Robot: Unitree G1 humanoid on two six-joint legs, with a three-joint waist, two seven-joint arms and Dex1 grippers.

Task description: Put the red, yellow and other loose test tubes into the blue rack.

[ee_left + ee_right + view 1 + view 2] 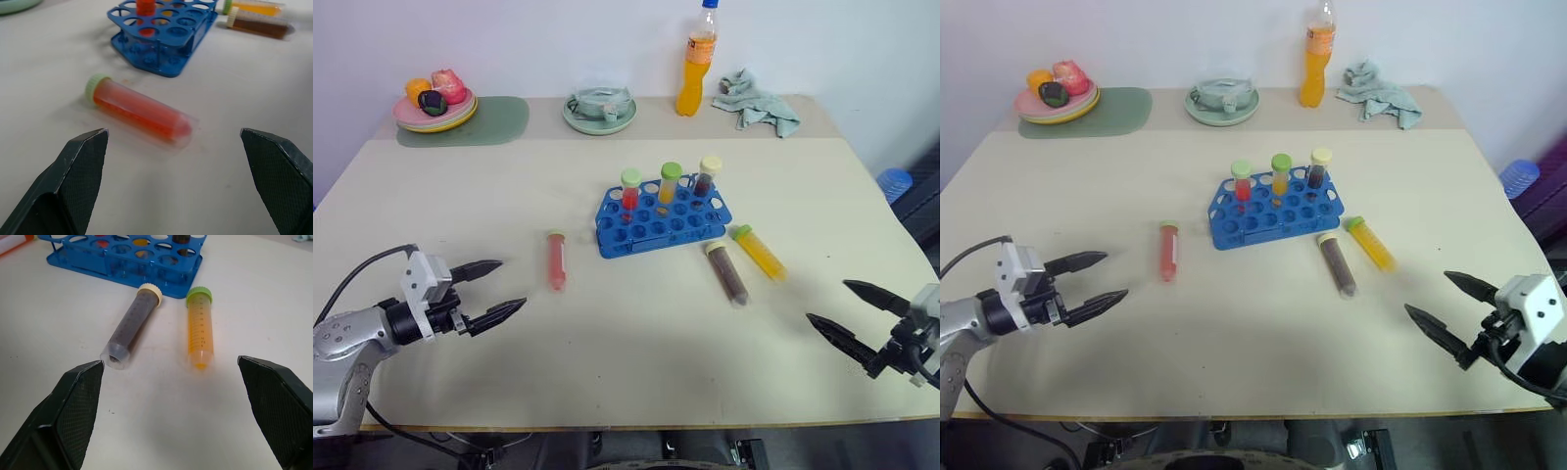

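The blue rack (663, 217) stands near the middle of the worktop (607, 333) and already carries three capped tubes upright in its far row, so the job is partly done. Three tubes lie flat and loose. The red tube (556, 260) lies just off the rack's left end, toward the worktop's left edge. The brown tube (727, 272) and the yellow tube (760, 252) lie side by side just off the rack's right front corner, caps toward the rack.

The left hand (492, 292) hovers near the front left corner, fingers wide apart and empty, aimed at the red tube; that looks like a line-up for a grasp across the tube's body. The right hand (862, 315) hovers near the front right corner, also spread wide and holding nothing, facing the brown and yellow pair. Each arm seems assigned the tubes on its own side.

The worktop is a pale, matt, cream surface against a white wall. Along its far edge sit a plate of toy food (434, 106) on a green mat (499, 122), a green dish (599, 110), an orange drink bottle (697, 61) and a crumpled cloth (756, 102).
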